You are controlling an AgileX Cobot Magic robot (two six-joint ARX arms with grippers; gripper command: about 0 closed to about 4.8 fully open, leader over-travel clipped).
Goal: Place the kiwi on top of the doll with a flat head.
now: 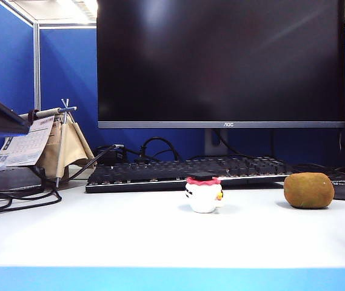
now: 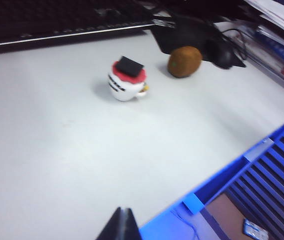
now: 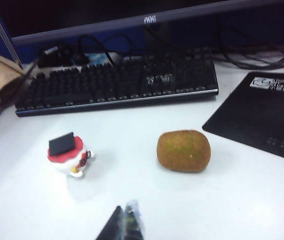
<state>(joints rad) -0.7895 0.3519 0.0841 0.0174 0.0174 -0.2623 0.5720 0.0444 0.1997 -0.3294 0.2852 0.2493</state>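
The left claw (image 2: 122, 222) appears as a dark tip at the lower edge of the left wrist view, its fingers pressed together and holding nothing. It hangs above the bare white table (image 2: 82, 165), well apart from both task items. The right claw (image 3: 124, 222) shows likewise as a dark tip at the lower edge of the right wrist view, pressed together and empty, near the kiwi (image 3: 183, 150) but not touching it. Only the left claw is visible in the exterior view.

In the exterior view, the doll with a flat head (image 1: 204, 193) stands upright on the table at centre frame, black flat top uppermost, with nothing resting on it. The kiwi (image 1: 308, 190) lies on the table at the right of the frame, apart from the doll, just beside the edge of a black mouse pad (image 3: 261, 112).

Behind both items lies a black keyboard (image 1: 184, 173). Behind that stands a dark monitor (image 1: 221, 60). A desk calendar (image 1: 26, 145) and cables (image 1: 14, 200) occupy the left of the frame.
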